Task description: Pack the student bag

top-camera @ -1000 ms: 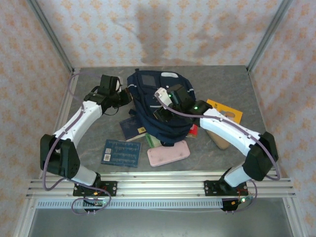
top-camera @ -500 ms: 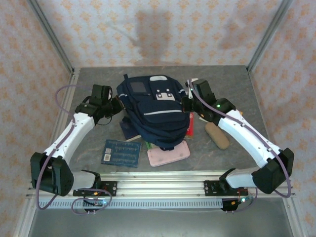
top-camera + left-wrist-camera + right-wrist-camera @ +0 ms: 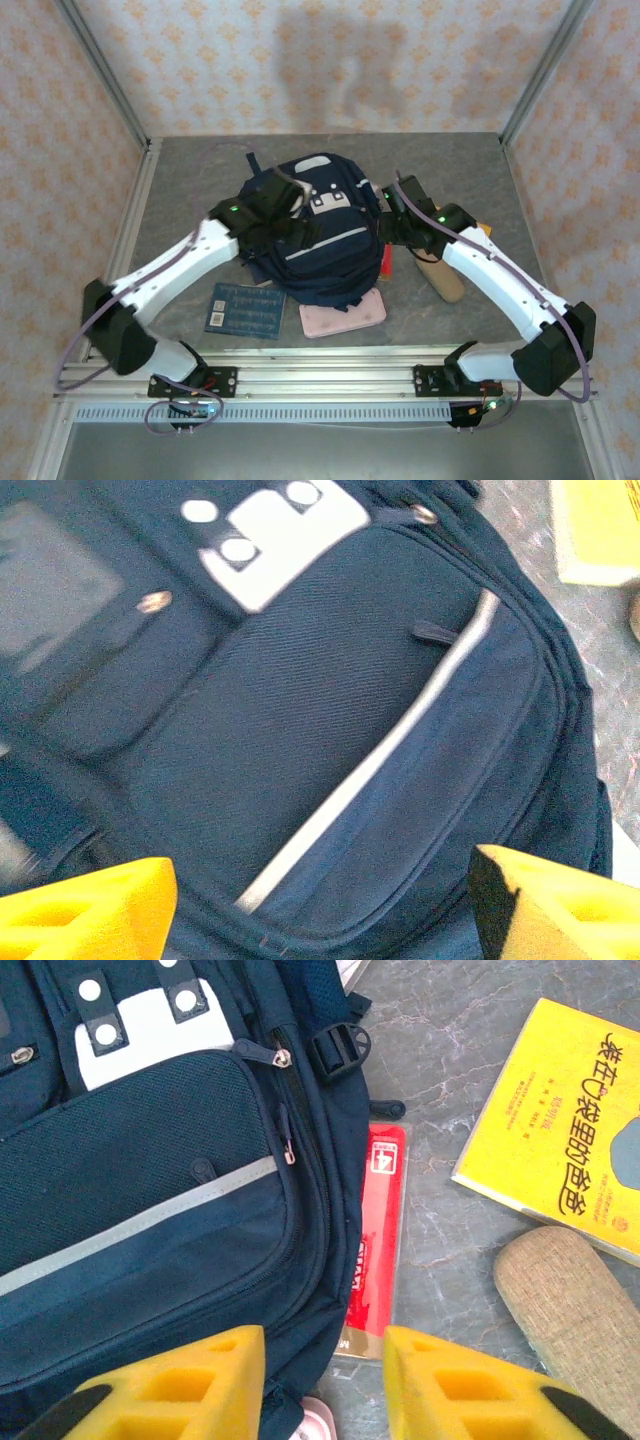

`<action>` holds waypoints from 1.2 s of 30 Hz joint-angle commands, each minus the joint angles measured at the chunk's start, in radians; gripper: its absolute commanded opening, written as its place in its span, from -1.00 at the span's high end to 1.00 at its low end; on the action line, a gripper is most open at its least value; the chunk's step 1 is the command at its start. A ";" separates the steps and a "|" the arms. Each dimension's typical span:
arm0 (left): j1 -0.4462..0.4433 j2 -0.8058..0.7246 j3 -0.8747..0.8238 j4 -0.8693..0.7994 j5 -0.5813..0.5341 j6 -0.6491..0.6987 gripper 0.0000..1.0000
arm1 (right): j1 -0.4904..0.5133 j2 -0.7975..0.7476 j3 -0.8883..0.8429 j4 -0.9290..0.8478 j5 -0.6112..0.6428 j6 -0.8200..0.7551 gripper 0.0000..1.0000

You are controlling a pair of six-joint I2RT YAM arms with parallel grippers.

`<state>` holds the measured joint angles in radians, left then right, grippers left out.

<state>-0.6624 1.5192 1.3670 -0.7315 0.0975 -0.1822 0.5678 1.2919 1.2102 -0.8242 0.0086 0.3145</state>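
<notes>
Student bag (image 3: 320, 240), centre frame. Left gripper (image 3: 320, 920) has swung from its left edge to over its front, jaws spread wide; right gripper (image 3: 325, 1385) (jaws narrowly apart, empty) flanks the right edge; packing apparently pending.

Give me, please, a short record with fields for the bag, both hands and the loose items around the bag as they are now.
bag: navy backpack, lying front up
left hand: open, above the front pocket, holding nothing
right hand: open, over the bag's right edge, holding nothing
right of bag: red booklet against its edge, yellow book, tan pouch
near side of bag: pink case, blue sheet
</notes>
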 commanded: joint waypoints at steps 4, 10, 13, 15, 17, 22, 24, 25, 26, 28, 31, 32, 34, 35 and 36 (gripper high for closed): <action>-0.032 0.222 0.124 -0.010 0.073 0.196 -0.61 | -0.012 -0.103 -0.046 -0.068 0.015 0.040 0.13; -0.032 0.374 0.244 -0.023 0.028 0.238 -0.65 | -0.013 -0.183 -0.104 -0.080 -0.018 0.062 0.03; -0.032 0.443 0.292 -0.033 0.039 0.252 -0.61 | -0.013 -0.209 -0.133 -0.085 -0.034 0.068 0.03; -0.028 0.483 0.314 -0.038 0.065 0.253 -0.53 | -0.013 -0.226 -0.148 -0.085 -0.041 0.065 0.03; -0.020 0.518 0.332 -0.049 0.103 0.234 -0.36 | -0.013 -0.232 -0.153 -0.088 -0.039 0.061 0.03; 0.017 0.536 0.329 -0.039 0.223 0.159 0.40 | -0.013 -0.232 -0.152 -0.097 -0.029 0.036 0.03; 0.031 0.530 0.331 -0.037 0.229 0.144 0.71 | -0.013 -0.231 -0.154 -0.095 -0.023 0.032 0.03; 0.038 0.522 0.334 -0.038 0.228 0.138 0.87 | -0.013 -0.228 -0.155 -0.092 -0.023 0.031 0.03; 0.049 0.510 0.336 -0.033 0.226 0.127 1.00 | -0.013 -0.225 -0.155 -0.089 -0.024 0.029 0.03; 0.072 0.474 0.331 -0.010 0.218 0.091 1.00 | -0.013 -0.220 -0.153 -0.086 -0.022 0.026 0.04; 0.121 0.401 0.319 0.029 0.189 0.005 1.00 | -0.013 -0.207 -0.150 -0.084 -0.016 0.025 0.05; 0.139 0.362 0.315 0.036 0.180 -0.019 1.00 | -0.013 -0.201 -0.147 -0.085 -0.012 0.026 0.05; 0.163 0.310 0.310 0.032 0.126 -0.055 1.00 | -0.012 -0.189 -0.141 -0.087 -0.013 0.027 0.05; 0.177 0.281 0.308 0.030 0.104 -0.070 1.00 | -0.013 -0.183 -0.138 -0.087 -0.013 0.028 0.05; 0.187 0.258 0.301 0.033 0.087 -0.085 1.00 | -0.012 -0.177 -0.136 -0.087 -0.015 0.028 0.05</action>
<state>-0.5224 1.8938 1.6714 -0.7330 0.2970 -0.1768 0.5591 1.1011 1.0637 -0.8940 -0.0288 0.3550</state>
